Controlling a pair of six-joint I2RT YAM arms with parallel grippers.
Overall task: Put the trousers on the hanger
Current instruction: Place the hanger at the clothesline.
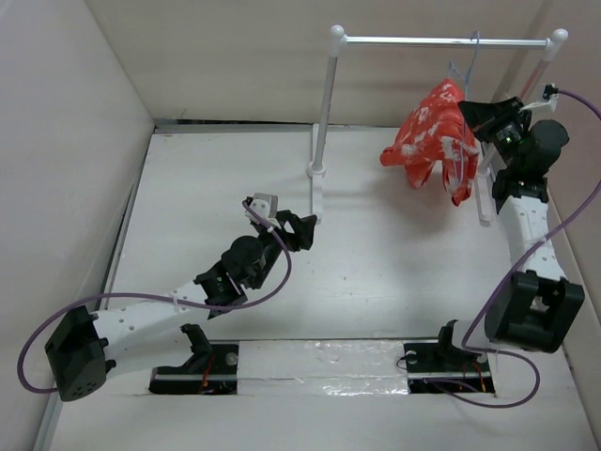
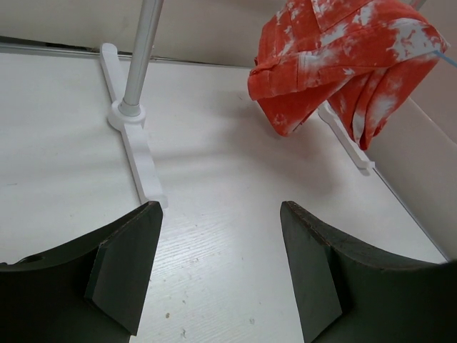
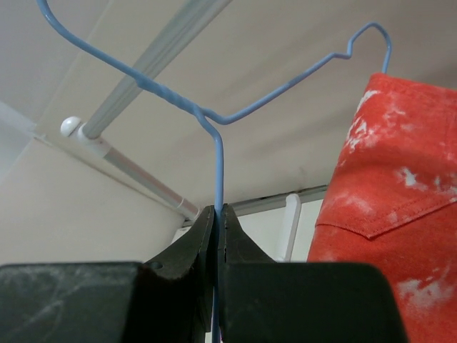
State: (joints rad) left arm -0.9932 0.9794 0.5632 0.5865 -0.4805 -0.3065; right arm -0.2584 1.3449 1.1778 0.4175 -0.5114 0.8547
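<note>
The red-orange trousers (image 1: 427, 136) with white speckles hang folded over the hanger (image 1: 467, 70) at the back right, clear of the table. They also show in the left wrist view (image 2: 343, 57) and at the right of the right wrist view (image 3: 400, 214). The hanger (image 3: 218, 164) is thin pale blue wire. Its hooked top reaches up by the rack's crossbar (image 1: 441, 40); I cannot tell whether it rests on the bar. My right gripper (image 3: 218, 209) is shut on the hanger's wire just right of the trousers (image 1: 481, 117). My left gripper (image 1: 305, 230) hovers well above mid-table, open and empty (image 2: 221, 207).
The white-posted rack stands at the back, its left post (image 1: 327, 103) on a flat foot (image 2: 139, 153) just ahead of my left gripper. Its right foot (image 2: 346, 143) lies under the trousers. White walls enclose the table on three sides.
</note>
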